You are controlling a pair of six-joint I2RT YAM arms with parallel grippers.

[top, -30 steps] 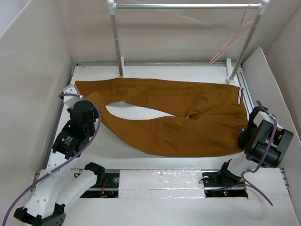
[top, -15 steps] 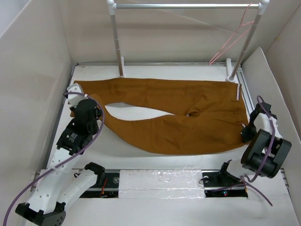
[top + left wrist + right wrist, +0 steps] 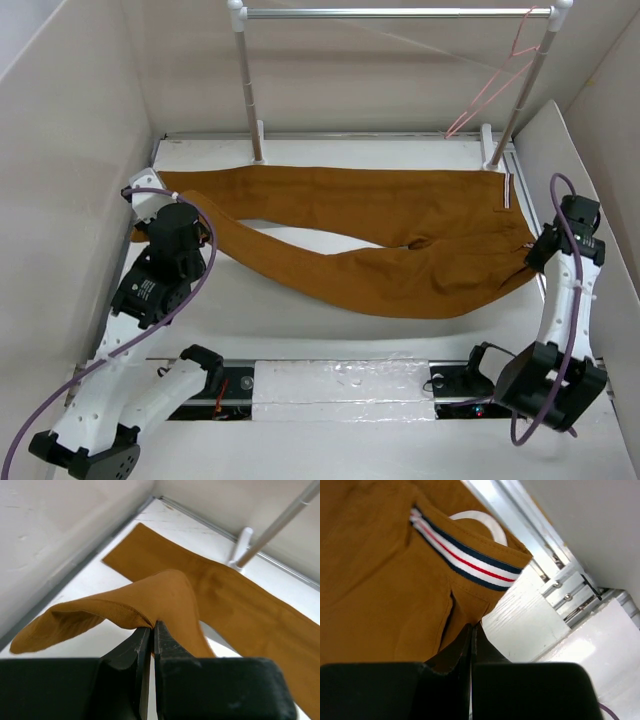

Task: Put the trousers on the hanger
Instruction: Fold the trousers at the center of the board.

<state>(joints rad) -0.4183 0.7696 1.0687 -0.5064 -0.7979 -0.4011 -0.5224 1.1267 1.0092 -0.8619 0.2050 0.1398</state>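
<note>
The rust-brown trousers (image 3: 390,235) lie stretched across the table, waistband at the right with its striped trim (image 3: 465,555). My left gripper (image 3: 170,222) is shut on the near leg's cuff (image 3: 135,605) and holds it lifted off the table at the left. My right gripper (image 3: 535,252) is shut on the waistband's near corner (image 3: 470,605) and holds it raised at the right. The pale-pink hanger (image 3: 490,90) hangs from the right end of the rail, apart from both grippers.
A silver rail (image 3: 390,13) on white posts (image 3: 247,85) stands across the back. White walls close in on the left (image 3: 60,180) and right (image 3: 600,140). The far leg (image 3: 225,590) lies flat near a post base (image 3: 240,547).
The right gripper has risen and pulled outward with the cloth, drawing the near leg and waistband up and straighter. The right arm has stretched upward toward the back right.
</note>
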